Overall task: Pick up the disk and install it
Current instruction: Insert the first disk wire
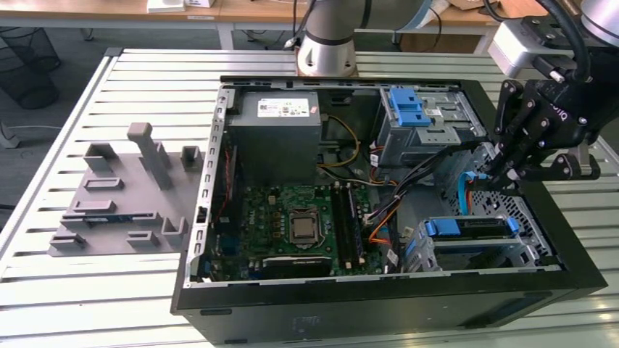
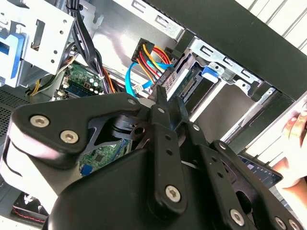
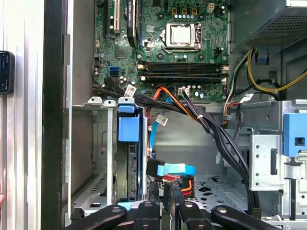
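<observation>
Blue-framed, the disk [image 1: 471, 230] sits on edge in the drive cage at the case's corner, its long axis along the bay, just below the gripper [image 1: 505, 176], whose fingers look pressed together, holding nothing.

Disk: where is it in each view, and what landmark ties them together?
Exterior view: disk in the cage, exterior view's right.
First wrist view: disk on edge in the cage, blue tab showing.
Second wrist view: disk in the cage beside the cables.
Landmark: blue cable.
</observation>
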Controlling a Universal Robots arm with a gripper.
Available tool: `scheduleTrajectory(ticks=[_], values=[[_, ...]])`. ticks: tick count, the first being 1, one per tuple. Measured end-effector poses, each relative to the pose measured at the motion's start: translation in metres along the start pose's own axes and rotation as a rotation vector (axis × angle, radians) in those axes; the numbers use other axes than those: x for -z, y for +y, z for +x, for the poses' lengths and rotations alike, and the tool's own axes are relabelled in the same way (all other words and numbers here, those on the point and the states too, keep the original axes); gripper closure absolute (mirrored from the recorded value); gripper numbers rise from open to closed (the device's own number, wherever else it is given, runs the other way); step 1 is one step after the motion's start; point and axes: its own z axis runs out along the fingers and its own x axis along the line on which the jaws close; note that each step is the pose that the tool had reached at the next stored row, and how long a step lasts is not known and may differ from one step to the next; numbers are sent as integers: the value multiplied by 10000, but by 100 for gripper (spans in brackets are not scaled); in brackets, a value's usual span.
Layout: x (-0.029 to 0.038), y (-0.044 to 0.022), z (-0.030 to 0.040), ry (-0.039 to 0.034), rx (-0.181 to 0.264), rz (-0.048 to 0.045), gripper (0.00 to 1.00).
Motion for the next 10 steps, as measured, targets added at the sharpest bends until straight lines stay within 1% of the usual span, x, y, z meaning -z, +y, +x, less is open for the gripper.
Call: scheduleTrajectory(ticks=[3, 4, 8, 9, 10], values=[[-1, 0, 0, 1, 0, 4, 76], [-1, -1, -2, 23, 0, 9, 76], [-10, 0, -16, 218, -2, 75, 76], [-17, 0, -28, 297, -3, 78, 76], [-25, 0, -45, 398, -5, 83, 76]])
